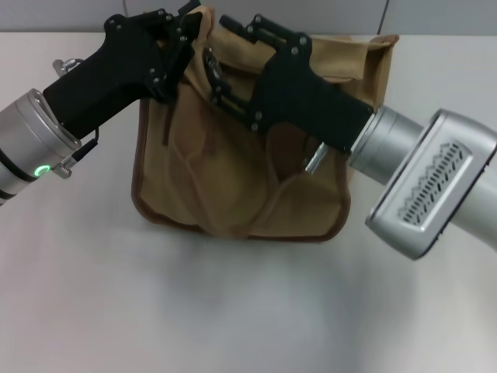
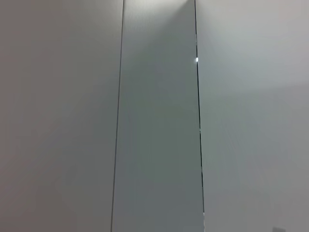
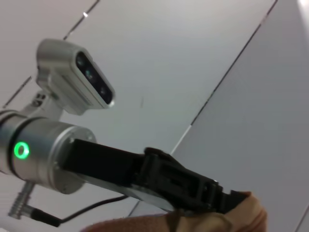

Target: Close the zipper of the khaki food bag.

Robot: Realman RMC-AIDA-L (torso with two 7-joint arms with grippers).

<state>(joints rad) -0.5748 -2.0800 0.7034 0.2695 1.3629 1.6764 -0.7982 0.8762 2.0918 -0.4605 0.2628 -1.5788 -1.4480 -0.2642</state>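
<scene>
The khaki food bag (image 1: pixel 233 179) stands upright at the middle of the table, slumped, with brown piping along its edges. My left gripper (image 1: pixel 186 35) is at the bag's top left corner, shut on the fabric edge there. The right wrist view shows that gripper (image 3: pixel 227 200) clamped on a tip of khaki cloth (image 3: pixel 244 217). My right gripper (image 1: pixel 216 74) reaches in from the right and sits at the bag's top, just right of the left gripper. The zipper and its pull are hidden behind the two grippers.
The grey table (image 1: pixel 233 311) spreads out in front of the bag. A panelled wall (image 1: pixel 435 15) runs behind it. The left wrist view shows only wall panels (image 2: pixel 154 121). My right forearm (image 1: pixel 427 186) crosses the bag's right side.
</scene>
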